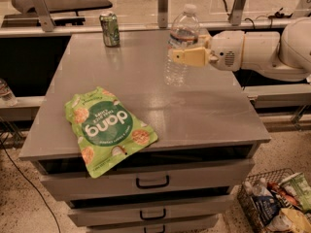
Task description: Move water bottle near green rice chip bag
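The water bottle [181, 45] is clear ribbed plastic with a white cap, upright over the right-centre of the grey table top [209, 106]. My gripper [187, 56] reaches in from the right on a white arm, and its yellowish fingers [192, 57] are closed around the bottle's middle. The green rice chip bag [107, 127] lies flat at the front left of the table, overhanging the front edge. The bottle is well to the right of and behind the bag.
A green metal drink can [110, 29] stands at the back left of the table. Drawers with dark handles [152, 182] sit under the top. A wire basket of snack packets [277, 205] is on the floor at the lower right.
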Tool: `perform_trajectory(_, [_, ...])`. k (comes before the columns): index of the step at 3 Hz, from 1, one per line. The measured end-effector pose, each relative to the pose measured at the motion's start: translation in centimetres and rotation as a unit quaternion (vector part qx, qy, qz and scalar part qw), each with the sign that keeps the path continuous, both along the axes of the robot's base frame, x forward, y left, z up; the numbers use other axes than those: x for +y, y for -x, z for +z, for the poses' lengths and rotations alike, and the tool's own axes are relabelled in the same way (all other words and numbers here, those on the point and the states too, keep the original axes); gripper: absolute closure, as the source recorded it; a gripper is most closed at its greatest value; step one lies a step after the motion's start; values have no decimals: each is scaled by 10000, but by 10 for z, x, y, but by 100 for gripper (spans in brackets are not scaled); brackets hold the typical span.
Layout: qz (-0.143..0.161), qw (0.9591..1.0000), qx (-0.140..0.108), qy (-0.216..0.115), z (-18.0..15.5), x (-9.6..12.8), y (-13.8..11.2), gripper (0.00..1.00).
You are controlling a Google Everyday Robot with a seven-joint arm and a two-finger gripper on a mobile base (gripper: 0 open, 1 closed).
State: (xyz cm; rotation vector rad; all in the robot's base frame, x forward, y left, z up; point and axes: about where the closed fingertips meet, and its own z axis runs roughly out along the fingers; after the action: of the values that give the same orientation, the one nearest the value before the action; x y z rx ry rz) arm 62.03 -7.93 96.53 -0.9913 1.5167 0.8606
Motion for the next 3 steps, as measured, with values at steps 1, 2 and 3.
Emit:
perform_trajectory(1, [784,9966,14,-251,-2,54,39,100])
perform_trajectory(2, [1402,9895,-74,-332,-9,94,62,100])
perform_trajectory(3, [1839,9822,-309,-237,-26,123,68,76])
